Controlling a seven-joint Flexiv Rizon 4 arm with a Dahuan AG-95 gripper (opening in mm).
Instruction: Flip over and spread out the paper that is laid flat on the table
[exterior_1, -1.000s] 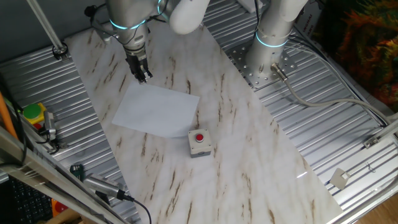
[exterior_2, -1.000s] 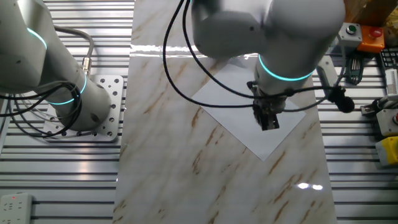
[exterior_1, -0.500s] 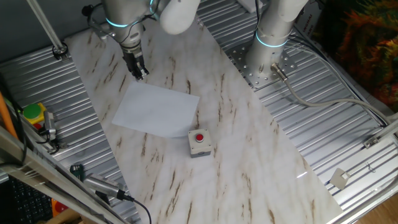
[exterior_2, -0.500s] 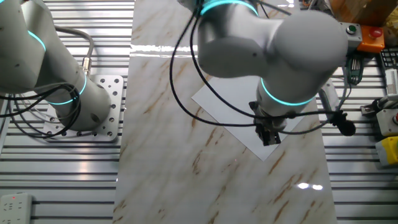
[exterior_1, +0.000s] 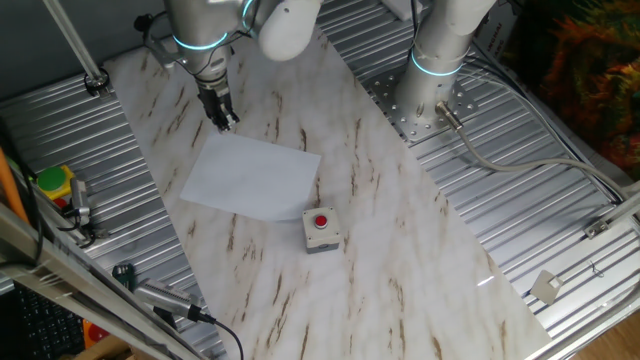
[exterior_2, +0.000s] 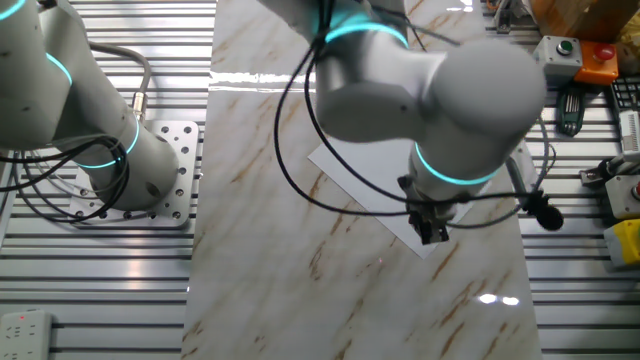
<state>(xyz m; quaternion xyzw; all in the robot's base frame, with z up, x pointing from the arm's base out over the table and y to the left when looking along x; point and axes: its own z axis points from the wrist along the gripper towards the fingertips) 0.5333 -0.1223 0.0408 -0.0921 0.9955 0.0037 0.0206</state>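
Thin plain white rectangular sheet of paper (exterior_1: 253, 176) lies flat on the long white marble-look table top with brown streaks (exterior_1: 390, 250), toward the far-left part of it in one fixed view. No fold or lifted edge visible there. In the other fixed view the sheet (exterior_2: 365, 170) is largely covered by the arm's bulky grey-white body; only its left part and a near corner show.

Two-finger black gripper (exterior_1: 225, 120) points down at the sheet's far corner, just at or above the paper's edge. Contact with the paper cannot be judged from either view. Fingers look close together, a narrow gap at most; nothing seen held between them. From the other side the gripper (exterior_2: 433, 231) sits over the sheet's near corner, below a wrist ring lit cyan.

Small grey box with a red button (exterior_1: 320, 229) stands on the table just beside the sheet's near-right corner, touching or nearly so.

Arm's base column with a cyan ring (exterior_1: 437, 60) rises from a perforated metal plate right of the table. Ribbed silver metal panels (exterior_1: 520, 215) flank the table on both sides.
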